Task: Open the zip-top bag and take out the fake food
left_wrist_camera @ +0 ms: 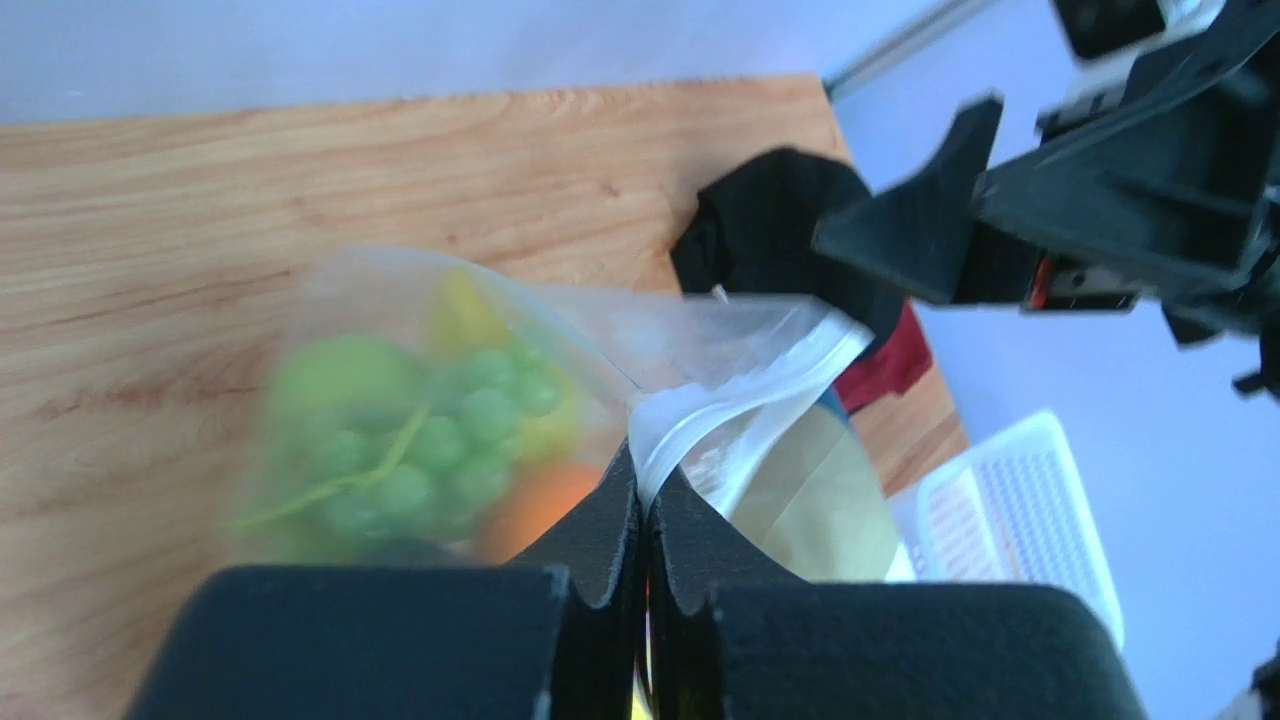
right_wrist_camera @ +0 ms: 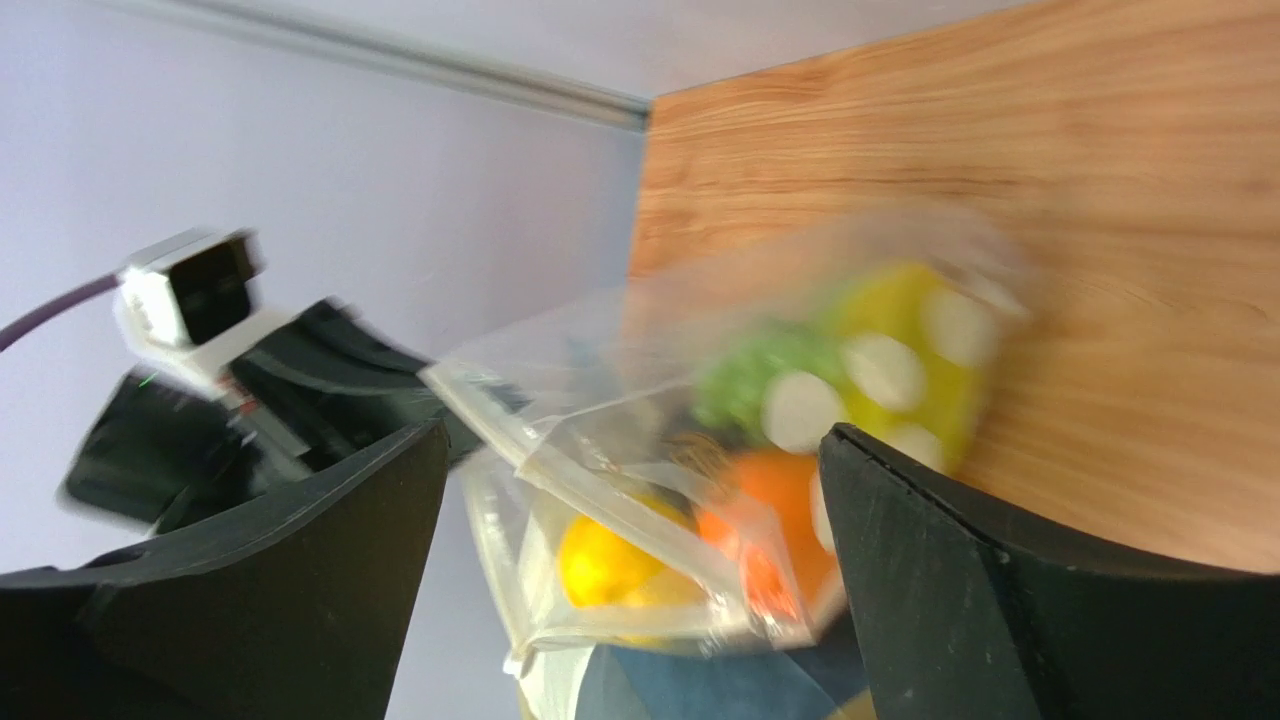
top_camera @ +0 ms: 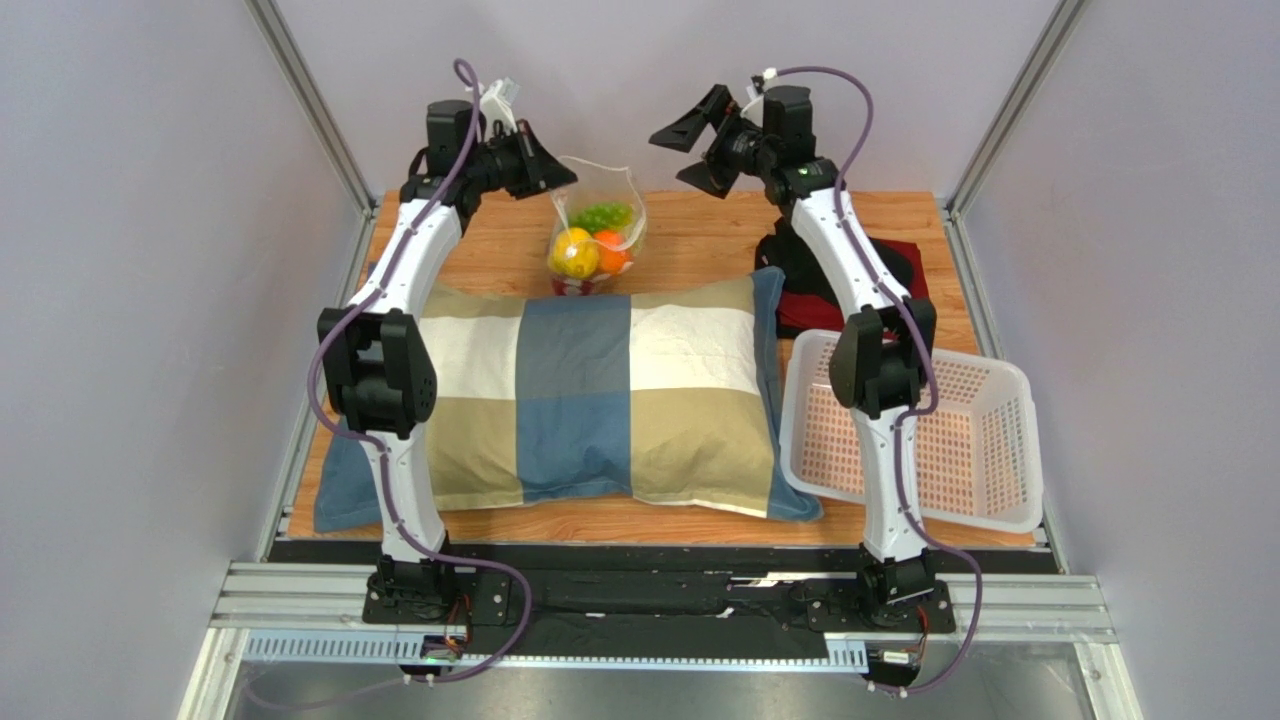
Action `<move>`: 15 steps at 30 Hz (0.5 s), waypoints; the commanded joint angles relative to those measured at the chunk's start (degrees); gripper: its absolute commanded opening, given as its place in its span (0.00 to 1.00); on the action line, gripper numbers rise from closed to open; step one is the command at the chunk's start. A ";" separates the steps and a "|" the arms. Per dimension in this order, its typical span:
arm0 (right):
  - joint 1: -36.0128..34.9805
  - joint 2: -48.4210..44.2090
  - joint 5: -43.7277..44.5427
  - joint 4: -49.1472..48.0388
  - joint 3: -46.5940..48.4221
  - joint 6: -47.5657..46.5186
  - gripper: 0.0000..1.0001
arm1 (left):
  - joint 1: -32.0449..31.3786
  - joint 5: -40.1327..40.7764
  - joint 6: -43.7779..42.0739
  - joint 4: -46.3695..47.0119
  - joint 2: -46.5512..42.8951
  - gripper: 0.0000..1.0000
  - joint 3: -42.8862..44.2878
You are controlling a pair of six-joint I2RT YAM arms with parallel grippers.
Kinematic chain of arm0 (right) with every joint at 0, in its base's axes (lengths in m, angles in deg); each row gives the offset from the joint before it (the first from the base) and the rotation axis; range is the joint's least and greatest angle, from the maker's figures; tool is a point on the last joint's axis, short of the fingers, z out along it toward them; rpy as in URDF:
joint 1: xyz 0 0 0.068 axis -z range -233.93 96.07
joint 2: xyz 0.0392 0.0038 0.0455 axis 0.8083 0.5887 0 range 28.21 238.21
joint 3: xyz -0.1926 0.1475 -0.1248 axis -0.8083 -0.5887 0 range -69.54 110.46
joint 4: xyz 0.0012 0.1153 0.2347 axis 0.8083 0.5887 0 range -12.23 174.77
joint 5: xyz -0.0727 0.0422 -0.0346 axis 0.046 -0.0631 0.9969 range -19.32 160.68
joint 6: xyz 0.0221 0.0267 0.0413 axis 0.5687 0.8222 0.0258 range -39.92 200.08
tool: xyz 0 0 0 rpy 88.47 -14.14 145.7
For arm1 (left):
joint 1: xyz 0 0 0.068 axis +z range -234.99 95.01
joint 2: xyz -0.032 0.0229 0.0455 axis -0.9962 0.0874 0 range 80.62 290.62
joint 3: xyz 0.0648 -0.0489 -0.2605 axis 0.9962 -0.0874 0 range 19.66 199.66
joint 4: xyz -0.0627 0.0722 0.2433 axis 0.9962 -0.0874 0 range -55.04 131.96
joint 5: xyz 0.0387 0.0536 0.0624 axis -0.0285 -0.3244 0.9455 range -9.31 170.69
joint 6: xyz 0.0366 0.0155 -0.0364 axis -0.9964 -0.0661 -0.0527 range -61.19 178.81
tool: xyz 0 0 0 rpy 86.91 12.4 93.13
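Observation:
The clear zip-top bag [top_camera: 598, 225] hangs at the back of the table, just beyond the pillow, its mouth gaping open. Inside it are green grapes [top_camera: 606, 215], a yellow lemon [top_camera: 573, 252] and an orange [top_camera: 610, 252]. My left gripper [top_camera: 553, 173] is shut on the bag's left top edge [left_wrist_camera: 721, 393] and holds it up. My right gripper [top_camera: 694, 153] is open and empty, above and right of the bag. In the right wrist view the bag [right_wrist_camera: 706, 450] hangs between my spread fingers [right_wrist_camera: 962, 570] without touching them. The fruit [left_wrist_camera: 406, 435] shows through the plastic in the left wrist view.
A large checked pillow [top_camera: 579, 398] fills the table's middle. A white perforated basket [top_camera: 917, 428] stands at the right. A black and red cloth [top_camera: 842, 278] lies at the back right, under my right arm.

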 commanded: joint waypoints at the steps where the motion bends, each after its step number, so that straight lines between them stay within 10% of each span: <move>1: 0.00 -4.17 10.95 19.70 2.61 -4.61 0.98 | -0.24 5.83 8.92 1.60 -5.47 0.00 3.08; 4: -1.14 -6.36 9.56 20.09 1.75 -8.39 0.96 | -1.03 5.20 9.19 1.87 -4.59 0.00 3.70; 11: -5.97 -9.98 4.90 14.63 -6.25 -10.86 0.40 | -2.00 3.89 15.96 8.90 0.41 0.00 -1.22; 15: -8.70 -9.36 2.87 14.37 -7.13 -12.52 0.38 | -2.44 4.32 17.28 10.65 2.79 0.00 -0.52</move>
